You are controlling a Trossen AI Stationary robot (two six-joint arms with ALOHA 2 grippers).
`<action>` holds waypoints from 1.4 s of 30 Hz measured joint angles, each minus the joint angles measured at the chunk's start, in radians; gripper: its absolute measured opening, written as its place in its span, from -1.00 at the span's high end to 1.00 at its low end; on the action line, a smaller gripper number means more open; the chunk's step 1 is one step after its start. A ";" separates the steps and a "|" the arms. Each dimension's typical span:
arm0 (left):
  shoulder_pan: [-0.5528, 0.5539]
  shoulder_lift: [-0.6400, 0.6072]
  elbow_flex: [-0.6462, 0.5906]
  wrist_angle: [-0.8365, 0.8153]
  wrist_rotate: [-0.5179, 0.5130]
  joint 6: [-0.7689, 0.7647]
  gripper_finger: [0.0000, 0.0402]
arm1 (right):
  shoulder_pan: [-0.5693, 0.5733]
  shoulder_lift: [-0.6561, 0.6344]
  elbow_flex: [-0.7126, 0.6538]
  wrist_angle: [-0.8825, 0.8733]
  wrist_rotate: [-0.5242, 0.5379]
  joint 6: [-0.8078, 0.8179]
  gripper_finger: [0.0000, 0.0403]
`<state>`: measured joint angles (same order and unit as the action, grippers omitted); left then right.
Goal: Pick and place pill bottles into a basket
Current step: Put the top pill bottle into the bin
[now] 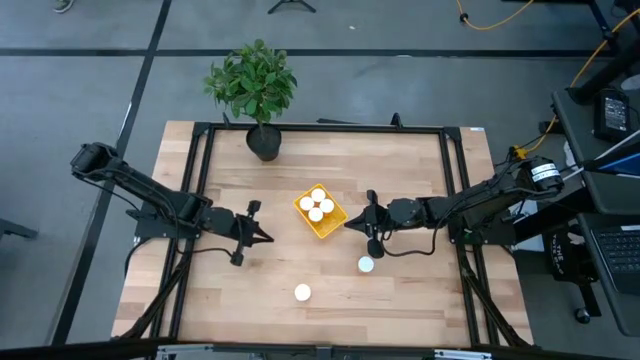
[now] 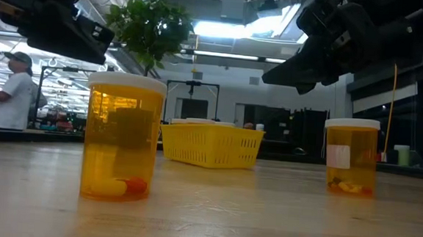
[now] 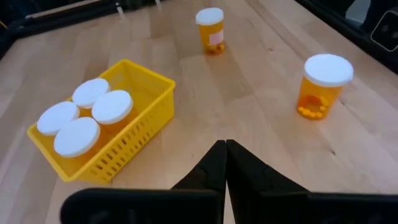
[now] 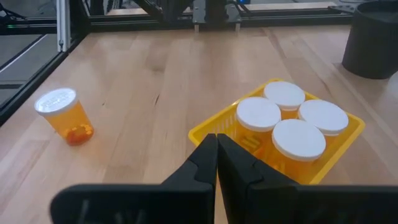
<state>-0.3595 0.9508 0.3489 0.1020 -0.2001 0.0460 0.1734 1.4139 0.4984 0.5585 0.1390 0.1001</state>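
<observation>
The yellow basket (image 1: 334,225) stands at the table's middle with several white-capped pill bottles (image 1: 317,204) upright in it; it also shows in the left wrist view (image 3: 149,106), the right wrist view (image 4: 211,132) and the low view (image 2: 211,146). Two orange pill bottles stand upright on the table nearer the front edge: one (image 1: 366,264) (image 2: 350,156) (image 3: 210,28) and one (image 1: 302,292) (image 2: 122,139) (image 3: 323,84) (image 4: 62,115). My left gripper (image 1: 268,238) (image 3: 225,149) is shut and empty, left of the basket. My right gripper (image 1: 348,224) (image 4: 216,146) is shut and empty, just right of the basket.
A black pot with a green plant (image 1: 264,140) (image 4: 376,37) stands at the table's far edge. A black frame (image 1: 320,127) runs along the far edge and the sides. Bare wood lies at the front left and front right.
</observation>
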 joint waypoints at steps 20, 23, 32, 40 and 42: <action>0.000 0.000 0.000 0.011 -0.001 -0.045 0.98 | 0.001 0.000 0.000 0.017 -0.089 0.063 0.26; 0.000 0.000 0.000 0.028 -0.009 -0.053 0.98 | 0.001 0.000 0.000 0.018 -0.092 0.083 0.01; 0.000 0.000 0.000 0.055 -0.011 -0.052 0.98 | 0.004 0.000 0.001 0.012 -0.118 0.075 -0.61; 0.000 0.000 0.000 0.055 -0.016 -0.063 0.98 | 0.066 0.000 0.211 -0.431 -0.093 0.076 -0.70; 0.000 0.000 0.000 0.056 -0.016 -0.063 0.98 | 0.084 0.000 0.297 -0.613 -0.061 0.097 -0.70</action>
<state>-0.3595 0.9512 0.3485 0.1577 -0.2160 -0.0170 0.2576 1.4139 0.7954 -0.0547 0.0782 0.1975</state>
